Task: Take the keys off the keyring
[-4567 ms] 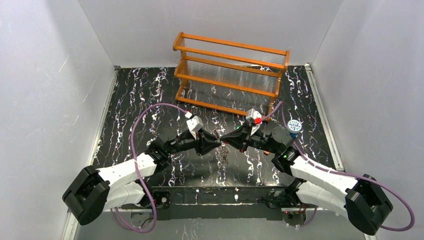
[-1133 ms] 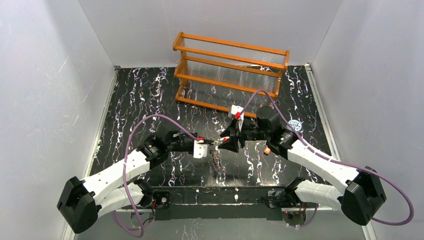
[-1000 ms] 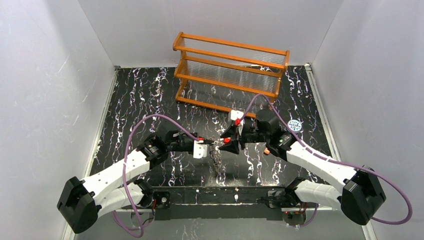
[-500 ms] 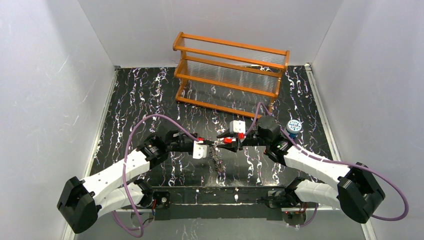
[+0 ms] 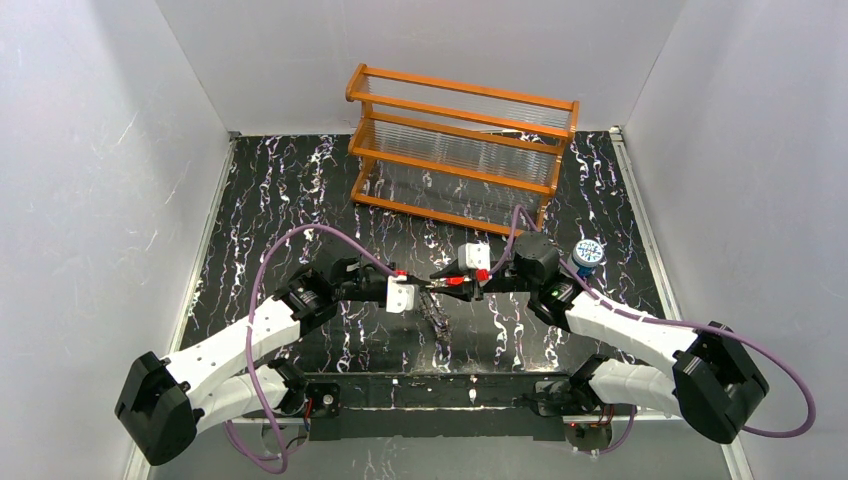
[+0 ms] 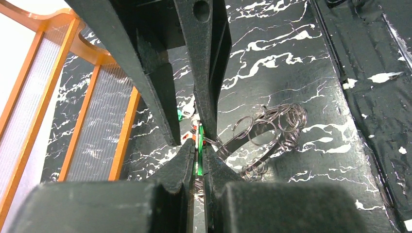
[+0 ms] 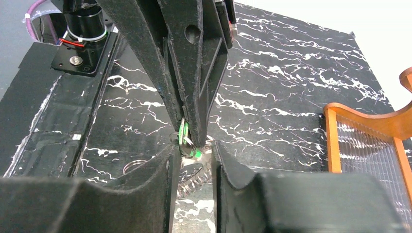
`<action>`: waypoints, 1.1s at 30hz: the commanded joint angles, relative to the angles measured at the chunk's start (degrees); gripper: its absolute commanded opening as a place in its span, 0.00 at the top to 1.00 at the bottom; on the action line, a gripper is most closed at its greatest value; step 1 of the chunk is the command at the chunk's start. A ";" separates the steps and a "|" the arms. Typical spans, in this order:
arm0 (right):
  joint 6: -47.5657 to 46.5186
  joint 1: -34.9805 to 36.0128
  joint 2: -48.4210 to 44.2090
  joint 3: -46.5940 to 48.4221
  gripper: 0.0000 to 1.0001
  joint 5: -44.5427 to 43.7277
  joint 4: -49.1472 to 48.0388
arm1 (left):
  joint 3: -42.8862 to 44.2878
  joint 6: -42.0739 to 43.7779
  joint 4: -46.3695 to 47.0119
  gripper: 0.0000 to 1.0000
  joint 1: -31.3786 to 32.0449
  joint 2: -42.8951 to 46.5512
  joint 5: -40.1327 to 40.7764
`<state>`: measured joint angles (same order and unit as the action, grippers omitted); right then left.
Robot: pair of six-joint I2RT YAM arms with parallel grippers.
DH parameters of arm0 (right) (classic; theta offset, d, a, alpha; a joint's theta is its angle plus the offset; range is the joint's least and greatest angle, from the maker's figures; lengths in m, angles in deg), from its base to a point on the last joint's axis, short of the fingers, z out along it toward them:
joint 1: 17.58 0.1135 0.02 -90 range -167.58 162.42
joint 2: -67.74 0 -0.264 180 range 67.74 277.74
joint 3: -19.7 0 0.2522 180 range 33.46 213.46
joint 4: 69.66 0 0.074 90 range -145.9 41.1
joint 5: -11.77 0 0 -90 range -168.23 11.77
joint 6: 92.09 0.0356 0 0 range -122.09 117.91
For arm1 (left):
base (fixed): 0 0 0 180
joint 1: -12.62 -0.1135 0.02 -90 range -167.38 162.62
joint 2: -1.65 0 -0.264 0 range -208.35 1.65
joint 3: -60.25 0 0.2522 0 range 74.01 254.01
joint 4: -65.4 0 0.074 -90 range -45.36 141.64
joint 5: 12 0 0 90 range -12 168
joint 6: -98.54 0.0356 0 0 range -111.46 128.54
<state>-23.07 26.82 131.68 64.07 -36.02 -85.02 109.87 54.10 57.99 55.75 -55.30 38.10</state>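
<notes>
Behind, orange rack (image 5: 463,113) has clear ribbed shelves; left fingers (image 6: 187,167) pinch green key (image 6: 198,160).

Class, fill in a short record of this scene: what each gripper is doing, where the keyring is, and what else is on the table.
Left gripper: shut on a green key
Right gripper: open, fingers either side of the same key
Keyring: below both grippers, strung with small silvery rings
Wooden rack: far side of the marbled table
Blue-white patterned lid: right of the right gripper
</notes>
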 commanded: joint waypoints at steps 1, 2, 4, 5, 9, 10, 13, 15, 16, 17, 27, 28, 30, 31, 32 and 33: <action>0.14 0.38 0.74 1.18 0.66 0.60 -4.09 | 2.58 -1.45 2.00 1.00 0.24 0.17 -2.01; 0.22 0.38 0.81 1.25 0.70 0.71 -4.10 | 2.51 -1.55 2.00 1.00 0.24 0.17 -1.98; 0.31 0.43 0.83 1.22 0.78 0.81 -4.10 | 2.59 -2.08 2.19 1.00 0.20 0.04 -1.71; 0.32 0.38 0.83 1.23 0.84 0.77 -4.05 | 2.62 -2.70 2.44 1.00 0.20 -0.04 -1.50; 0.23 0.46 0.44 1.54 0.99 0.60 -2.96 | 2.73 -5.55 2.78 0.94 0.20 0.10 0.81; 0.24 0.42 0.33 1.74 0.99 0.38 -2.27 | 2.68 -6.51 2.87 0.90 0.20 0.55 1.82; 0.15 0.38 0.01 1.92 0.99 -1.06 -1.00 | 2.02 -9.99 3.31 0.76 0.20 2.17 4.78; 0.01 0.42 -0.14 1.92 0.99 -1.66 -0.66 | 1.20 -13.41 4.08 0.69 0.21 3.56 6.84; -0.03 0.40 -0.19 1.94 0.99 -1.83 -0.66 | 0.53 -15.02 4.49 0.67 0.20 4.33 7.84; 0.01 0.40 -0.17 2.04 0.99 -1.95 -0.53 | -0.04 -16.94 4.85 0.65 0.20 5.03 8.62; 0.05 0.40 -0.18 2.31 0.99 -2.29 -0.15 | -7.38 -36.35 10.59 0.68 0.20 9.11 11.21; 0.05 0.37 -0.22 2.29 0.99 -2.39 -0.13 | -7.60 -37.82 10.61 0.69 0.26 9.13 11.70; 0.14 0.36 -0.46 2.26 0.99 -2.65 -0.13 | -8.08 -39.81 10.53 0.69 0.29 9.45 11.95; 0.14 0.43 -0.55 2.28 0.99 -2.76 -0.01 | -8.37 -40.68 10.65 0.70 0.29 9.56 11.74; 0.14 0.42 -0.57 2.26 0.99 -2.82 -0.05 | -8.66 -41.56 11.01 0.71 0.30 9.53 11.46; 0.13 0.44 -0.57 2.32 0.99 -2.78 -0.04 | -9.00 -42.69 11.56 0.71 0.36 9.38 11.20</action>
<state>-23.28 27.00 132.27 64.09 -38.46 -82.59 101.65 18.32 66.78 55.90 -46.65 49.31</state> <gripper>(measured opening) 0.042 0.298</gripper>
